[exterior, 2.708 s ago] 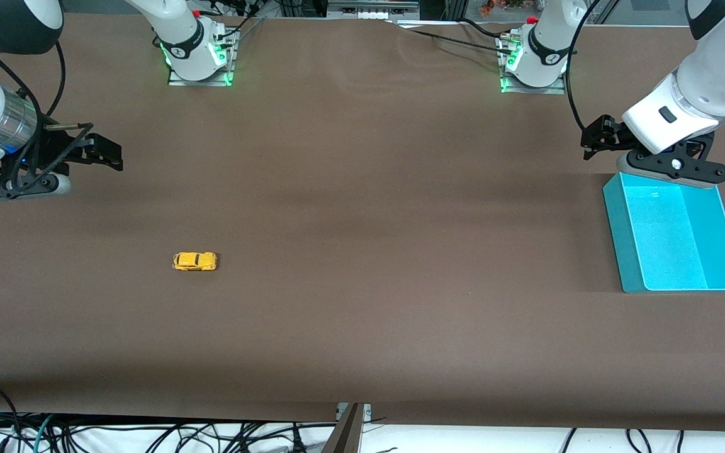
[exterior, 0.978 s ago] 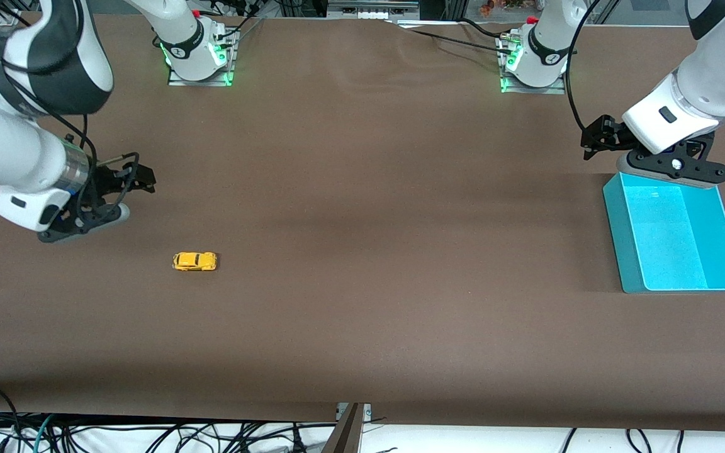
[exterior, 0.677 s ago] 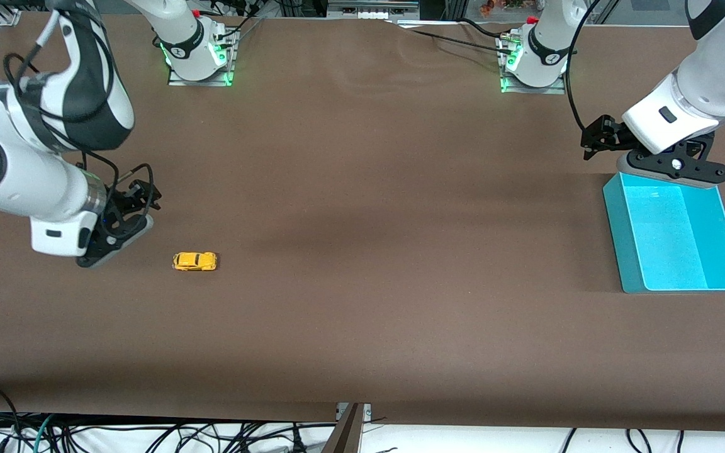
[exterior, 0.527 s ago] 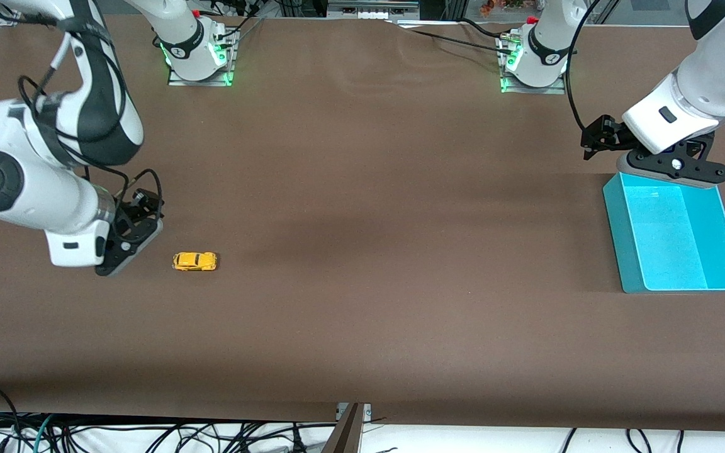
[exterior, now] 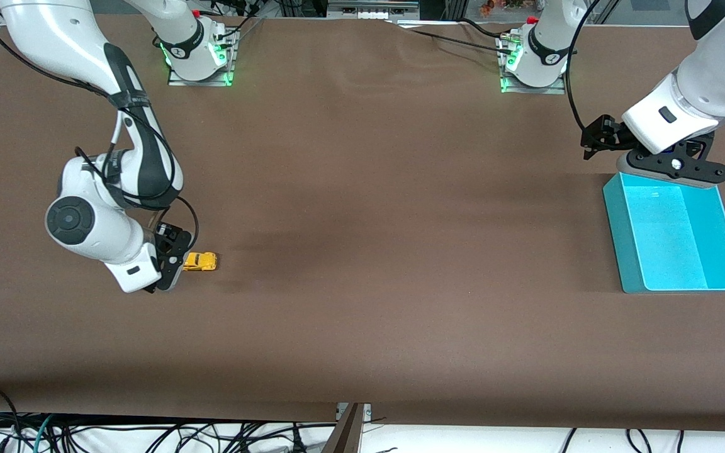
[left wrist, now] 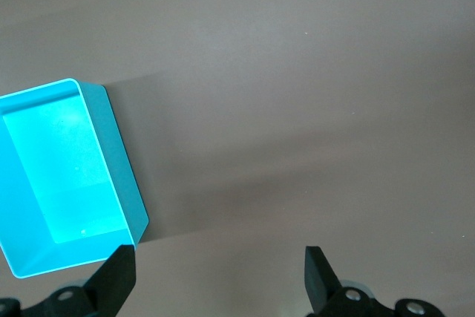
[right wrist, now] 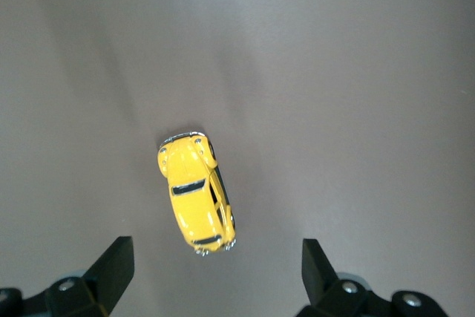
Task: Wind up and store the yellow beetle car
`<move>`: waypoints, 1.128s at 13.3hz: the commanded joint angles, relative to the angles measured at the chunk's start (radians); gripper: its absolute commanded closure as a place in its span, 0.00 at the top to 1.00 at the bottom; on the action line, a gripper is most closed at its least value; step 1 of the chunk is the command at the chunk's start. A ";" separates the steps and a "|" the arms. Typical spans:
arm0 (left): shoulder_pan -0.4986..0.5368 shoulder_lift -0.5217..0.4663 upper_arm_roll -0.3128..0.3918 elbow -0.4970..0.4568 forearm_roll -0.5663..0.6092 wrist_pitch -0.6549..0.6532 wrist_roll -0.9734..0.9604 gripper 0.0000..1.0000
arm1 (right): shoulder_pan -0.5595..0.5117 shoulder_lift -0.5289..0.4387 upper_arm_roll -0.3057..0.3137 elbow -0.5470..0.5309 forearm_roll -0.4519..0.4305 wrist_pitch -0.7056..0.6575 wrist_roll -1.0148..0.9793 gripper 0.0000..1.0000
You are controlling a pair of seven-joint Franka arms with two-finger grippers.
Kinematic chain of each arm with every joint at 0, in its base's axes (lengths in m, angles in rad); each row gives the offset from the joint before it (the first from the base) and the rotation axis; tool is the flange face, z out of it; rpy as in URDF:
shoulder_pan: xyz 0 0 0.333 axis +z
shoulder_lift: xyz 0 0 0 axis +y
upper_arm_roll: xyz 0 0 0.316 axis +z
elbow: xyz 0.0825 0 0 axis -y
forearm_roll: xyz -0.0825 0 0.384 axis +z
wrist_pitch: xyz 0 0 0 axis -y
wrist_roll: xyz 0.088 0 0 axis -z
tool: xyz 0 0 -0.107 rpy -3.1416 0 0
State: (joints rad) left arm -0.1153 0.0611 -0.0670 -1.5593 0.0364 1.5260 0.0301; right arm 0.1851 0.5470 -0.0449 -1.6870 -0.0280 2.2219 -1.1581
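The yellow beetle car point(exterior: 201, 261) stands on its wheels on the brown table, toward the right arm's end. My right gripper point(exterior: 172, 261) hangs low right beside it, open. In the right wrist view the yellow beetle car point(right wrist: 197, 195) lies lengthwise, one end about level with the tips of the right gripper point(right wrist: 217, 261). Neither finger touches it. My left gripper point(exterior: 594, 141) waits open over the table by the teal bin point(exterior: 617, 233). Nothing sits between the fingers of the left gripper point(left wrist: 219, 269).
The teal bin point(left wrist: 119, 161) stands open-topped at the left arm's end of the table, with nothing in it. Both arm bases are bolted along the table edge farthest from the front camera. Cables hang below the nearest edge.
My right arm has swung in from its end of the table and come down next to the car. The car, the bin and the left arm have not moved.
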 commanded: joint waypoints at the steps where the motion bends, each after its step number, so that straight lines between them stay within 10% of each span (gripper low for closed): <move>1: 0.005 -0.004 -0.005 0.010 0.010 -0.018 0.004 1.00 | -0.004 -0.039 0.004 -0.114 -0.001 0.131 -0.109 1.00; 15: 0.008 -0.004 -0.004 0.008 0.010 -0.029 0.004 1.00 | -0.047 0.013 0.005 -0.230 0.120 0.340 -0.411 1.00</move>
State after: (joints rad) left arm -0.1129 0.0611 -0.0668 -1.5593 0.0364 1.5189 0.0301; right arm 0.1540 0.5738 -0.0465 -1.8915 0.0732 2.5425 -1.5301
